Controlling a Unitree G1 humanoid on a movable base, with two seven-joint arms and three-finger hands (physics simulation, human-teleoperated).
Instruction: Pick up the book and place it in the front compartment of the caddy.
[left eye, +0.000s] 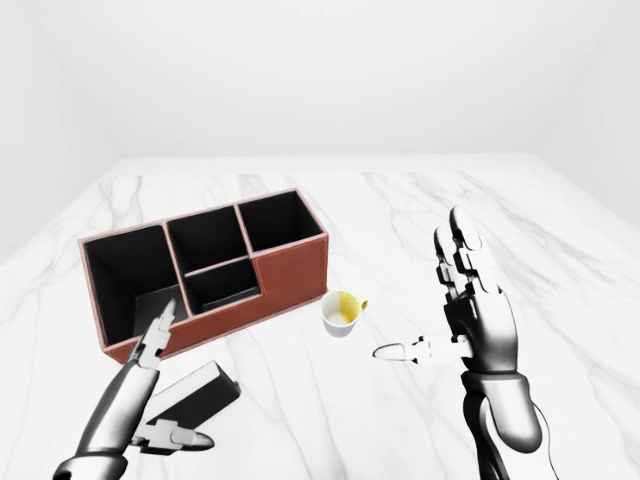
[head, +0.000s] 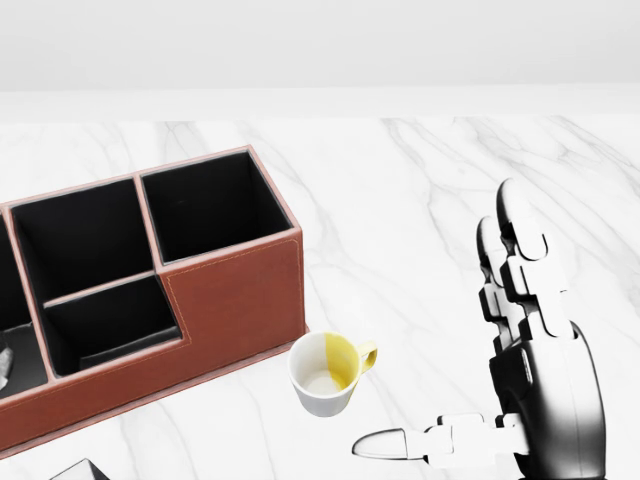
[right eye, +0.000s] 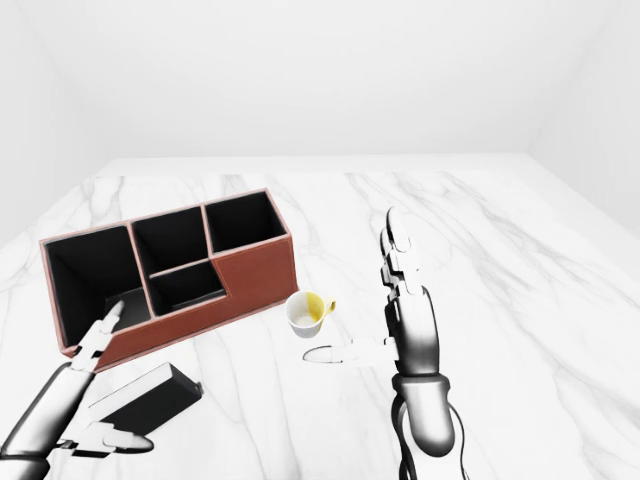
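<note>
A dark, flat book (left eye: 200, 393) lies on the marble table just below the brown caddy (left eye: 290, 275), which has black compartments. In the left-eye view my left hand (left eye: 185, 375) is open at the book's left end. Its long fingers (left eye: 160, 330) point up toward the caddy's low wall and its thumb (left eye: 185, 439) lies under the book's near edge. Whether it touches the book I cannot tell. My right hand (head: 450, 320) is open and upright at the right, thumb pointing left, holding nothing. Only a corner of the book (head: 78, 470) shows in the head view.
A white cup (head: 325, 374) with a yellow inside and handle stands between the caddy's right corner and my right thumb. The white marble table (left eye: 400, 210) stretches on above and to the right, ending at a pale wall.
</note>
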